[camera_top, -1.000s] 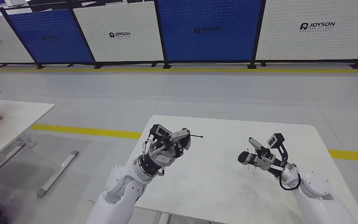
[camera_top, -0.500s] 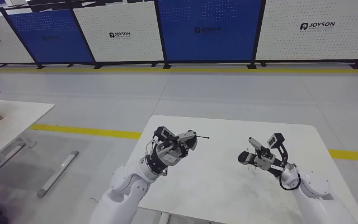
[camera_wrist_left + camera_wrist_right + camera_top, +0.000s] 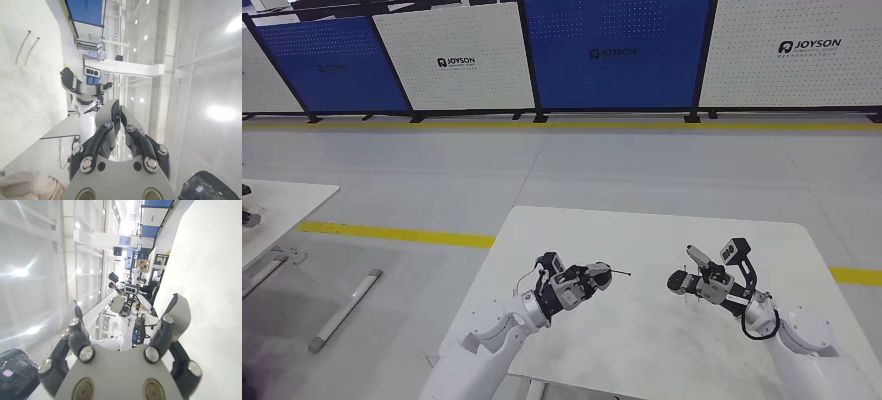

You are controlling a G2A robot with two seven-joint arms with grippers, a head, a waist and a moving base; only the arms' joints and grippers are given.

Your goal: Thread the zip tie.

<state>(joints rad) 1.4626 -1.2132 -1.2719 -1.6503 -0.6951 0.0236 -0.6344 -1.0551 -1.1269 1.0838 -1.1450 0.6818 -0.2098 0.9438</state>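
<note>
Zip tie (image 3: pixel 620 272): thin black strand jutting from left gripper (image 3: pixel 604 273), pointing toward right gripper (image 3: pixel 125 301).
Left gripper: clamped on zip tie.
Right gripper: spread wide apart, holding nothing.

Over the table (image 3: pixel 642 228), zip tie (image 3: pixel 622 272) juts from left gripper (image 3: pixel 600 276) toward right gripper (image 3: pixel 682 275).

Thin black zip tie (image 3: pixel 620 271), clamped in left pincer (image 3: pixel 606 273), jutting out level.
</note>
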